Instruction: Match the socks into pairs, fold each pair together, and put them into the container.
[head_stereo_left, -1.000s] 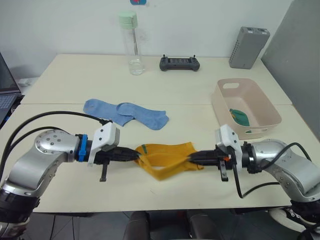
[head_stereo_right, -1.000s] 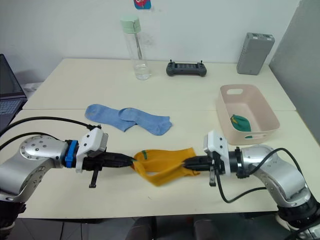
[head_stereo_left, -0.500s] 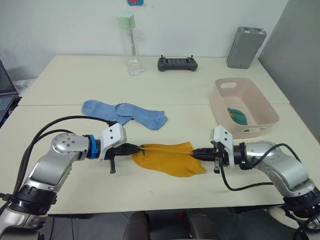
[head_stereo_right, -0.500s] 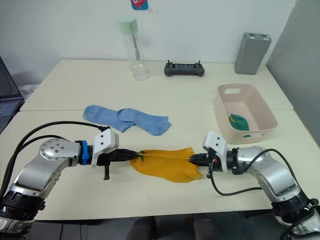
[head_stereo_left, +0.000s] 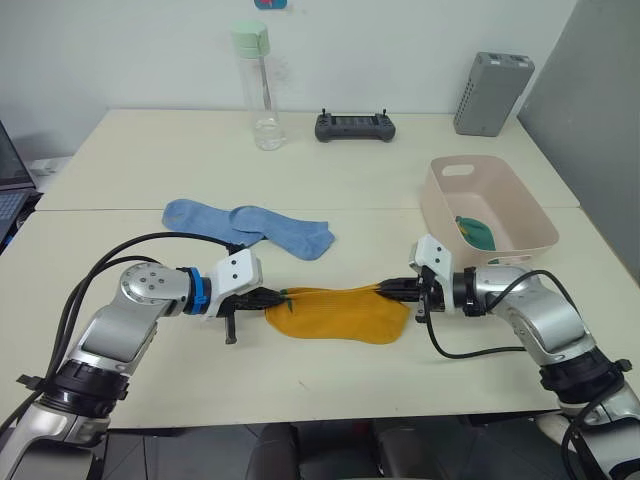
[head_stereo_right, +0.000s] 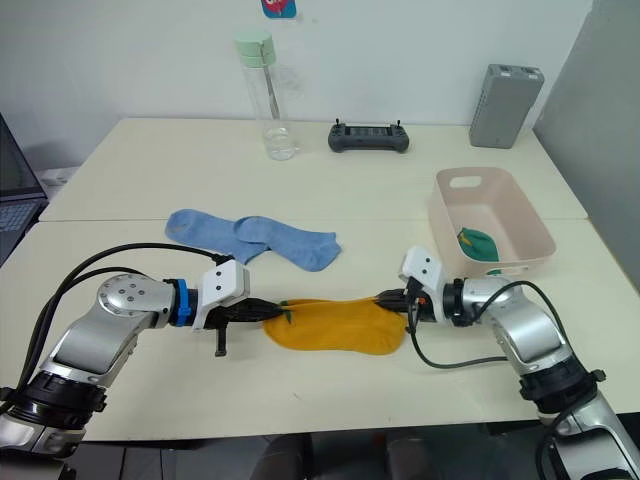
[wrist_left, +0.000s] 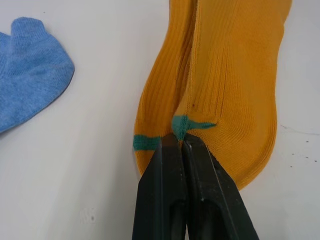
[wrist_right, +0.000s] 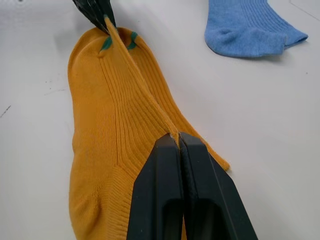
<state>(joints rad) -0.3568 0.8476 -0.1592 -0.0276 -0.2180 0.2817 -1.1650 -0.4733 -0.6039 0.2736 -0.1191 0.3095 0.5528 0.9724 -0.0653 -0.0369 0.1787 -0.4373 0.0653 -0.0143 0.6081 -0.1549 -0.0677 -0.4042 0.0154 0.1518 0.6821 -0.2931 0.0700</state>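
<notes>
Socks in hand: mustard-yellow ribbed ankle socks with teal toe marks (head_stereo_left: 338, 313), stretched between the two sets of fingers and lying flat on the cream worktop (head_stereo_left: 150, 160).
Left gripper (head_stereo_left: 272, 296): fingers clenched on the teal-marked toe end.
Right gripper (head_stereo_left: 390, 289): fingers clenched on a ridge of fabric at the opposite end.
Just changed: a second ago the yellow fabric hung slack and twisted between the fingers; now it is pulled straight and laid down as one smooth, stacked shape.
Meaning for the task: the yellow pair looks matched and aligned, so folding seems the step in hand; neither end has been let go.
Light blue soft socks (head_stereo_left: 248, 226): beyond the left fingers, lying overlapped, untouched.
Pale pink rectangular plastic tub (head_stereo_left: 500, 240): just beyond the right fingers, with a dark green bundle (head_stereo_left: 478, 233) already inside.
Remaining, as judged: fold and drop yellow, then blue.
</notes>
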